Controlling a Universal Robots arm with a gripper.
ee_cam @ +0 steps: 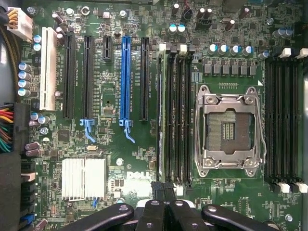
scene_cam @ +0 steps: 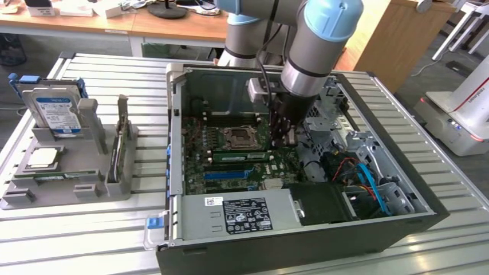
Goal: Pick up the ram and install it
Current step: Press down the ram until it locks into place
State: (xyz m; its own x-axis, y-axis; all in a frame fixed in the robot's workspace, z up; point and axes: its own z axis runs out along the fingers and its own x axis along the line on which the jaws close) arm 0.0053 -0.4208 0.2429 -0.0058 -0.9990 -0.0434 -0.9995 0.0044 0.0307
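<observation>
The ram is a long green stick sitting edge-up in a memory slot of the motherboard, just beside the empty processor socket. In the wrist view the ram runs along the slot nearest the expansion slots, next to the socket. My gripper hangs inside the open computer case, low over the board near one end of that slot. Its black fingertips are pressed together, so my gripper is shut with nothing between them. Whether the tips touch the ram I cannot tell.
The open black case lies on a slatted metal table. On the exterior view's left a grey tray holds a blue-labelled hard drive and a square silver processor. Cables and a drive bay crowd the case's right side.
</observation>
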